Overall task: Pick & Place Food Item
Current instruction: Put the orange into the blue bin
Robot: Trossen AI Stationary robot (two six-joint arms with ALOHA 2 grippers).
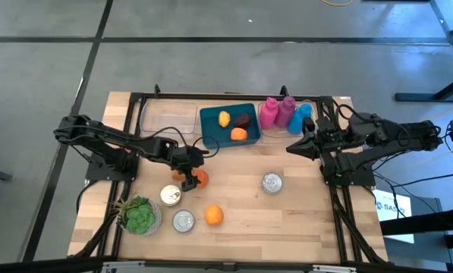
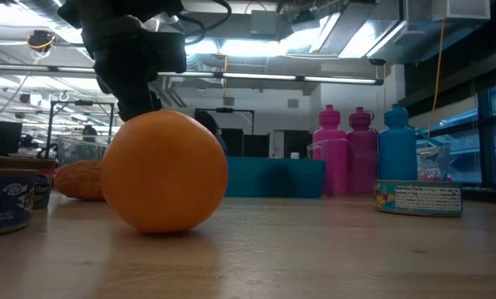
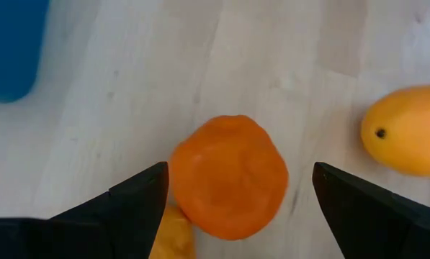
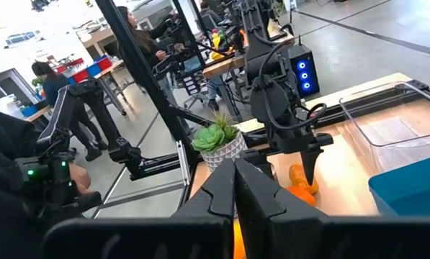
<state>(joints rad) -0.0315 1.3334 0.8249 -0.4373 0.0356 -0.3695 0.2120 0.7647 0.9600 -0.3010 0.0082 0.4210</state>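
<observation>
Left wrist view: the left gripper (image 3: 236, 198) hangs with its fingers spread wide on either side of an orange-red round fruit (image 3: 230, 176), which lies on the wooden table (image 3: 128, 93) between the tips, touching neither. A yellow-orange fruit (image 3: 405, 129) lies at about 2 o'clock from it. In the high view, the blue tray (image 1: 211, 121) sits at 1 o'clock from this gripper. The right gripper (image 1: 290, 148), fingers pressed together, waits by the bottles (image 1: 283, 114).

The yellow piece (image 3: 173, 234) beside the orange fruit (image 3: 229, 176) is cut by the picture's edge — its kind is unclear.
</observation>
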